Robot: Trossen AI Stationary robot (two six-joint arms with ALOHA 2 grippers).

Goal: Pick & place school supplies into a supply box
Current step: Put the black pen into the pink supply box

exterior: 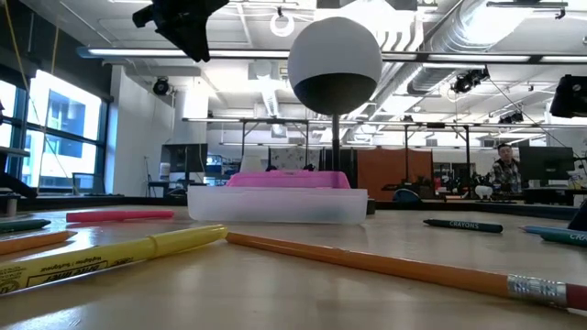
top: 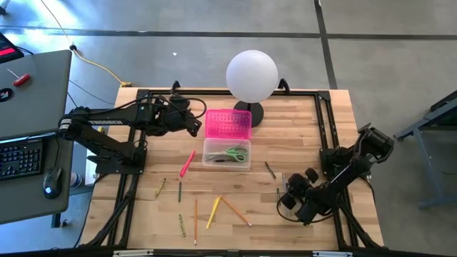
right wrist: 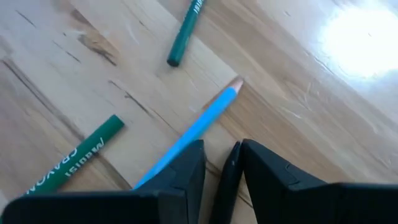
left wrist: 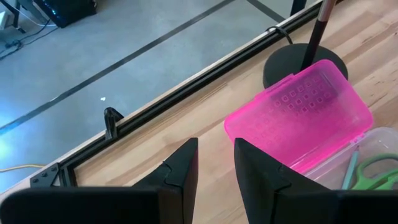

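Observation:
The supply box sits mid-table. Its clear base (top: 227, 153) holds green-handled scissors (top: 234, 152), and its hot-pink dotted lid (top: 228, 123) lies open behind it. Pencils and pens lie loose on the near half of the table, among them a pink marker (top: 187, 163), a yellow one (top: 213, 212) and an orange pencil (top: 235, 211). My left gripper (top: 194, 124) hovers beside the lid (left wrist: 298, 115), raised, empty, its fingers a narrow gap apart. My right gripper (top: 289, 189) is low over a blue pencil (right wrist: 208, 115), also narrowly open. My right gripper points down at the blue pencil, which lies flat on the table and runs under one finger (right wrist: 186, 171), not into the gap. I cannot tell whether that finger touches it.
A white globe lamp (top: 251, 75) stands on a dark base behind the box. Two green crayons (right wrist: 186, 31) (right wrist: 74, 162) lie near the blue pencil. A black rail frames the table. A side desk with a keyboard (top: 21, 158) stands left of it.

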